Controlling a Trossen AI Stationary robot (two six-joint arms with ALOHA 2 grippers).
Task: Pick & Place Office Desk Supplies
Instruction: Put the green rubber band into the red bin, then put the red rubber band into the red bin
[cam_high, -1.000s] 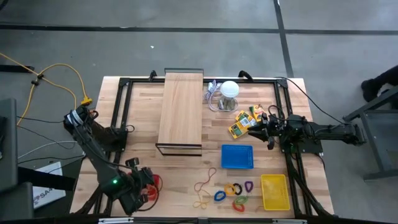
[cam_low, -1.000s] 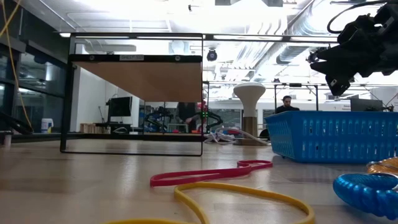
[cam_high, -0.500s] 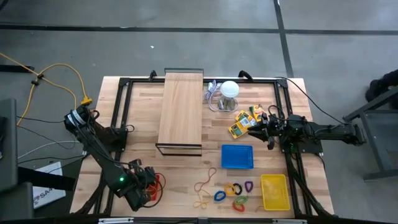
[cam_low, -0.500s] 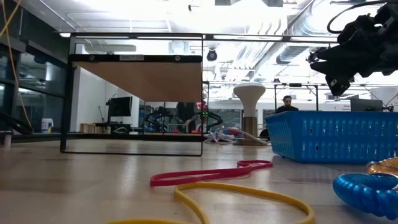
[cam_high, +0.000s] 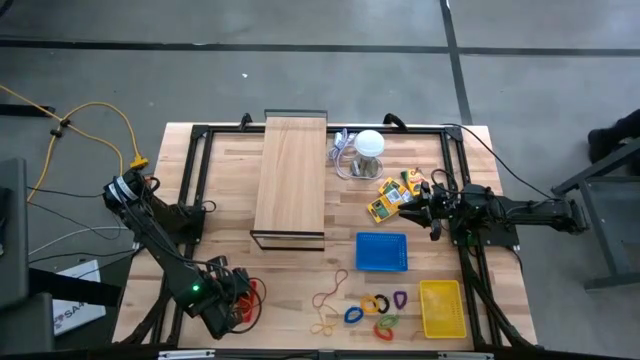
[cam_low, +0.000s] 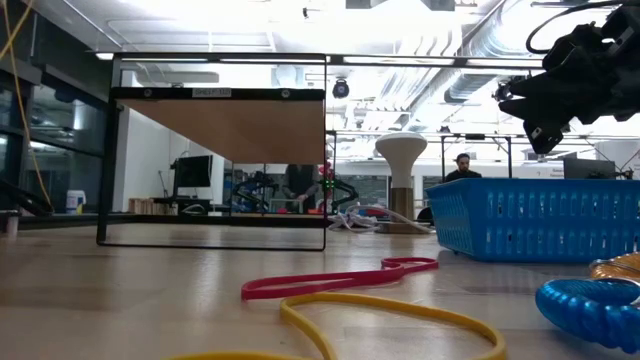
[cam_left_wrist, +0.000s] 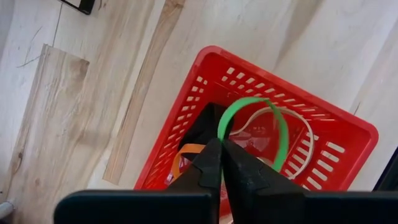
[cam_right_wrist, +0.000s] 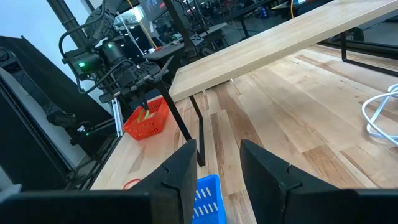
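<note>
hovering over the red basket (cam_left_wrist: 261, 143), our left gripper (cam_left_wrist: 221, 163) pinched a green rubber band (cam_left_wrist: 273, 118). our right gripper (cam_right_wrist: 217, 165) waited open near the yellow packs (cam_high: 392, 197).

Robotics lab or open workshop floor

Bare grey concrete floor (cam_high: 300, 85) marked with dark lines around a butcher-block table (cam_high: 225, 200) framed in black metal. Yellow cable (cam_high: 100, 125) trailing loose across the floor. Exposed ductwork (cam_low: 470, 70) and bright strip lighting overhead. Monitors (cam_low: 193, 172) and more benches deep in the room, with a person (cam_low: 461, 168) seated far back. Two dark robot arms (cam_high: 160, 240) mounted at the table edges
</note>
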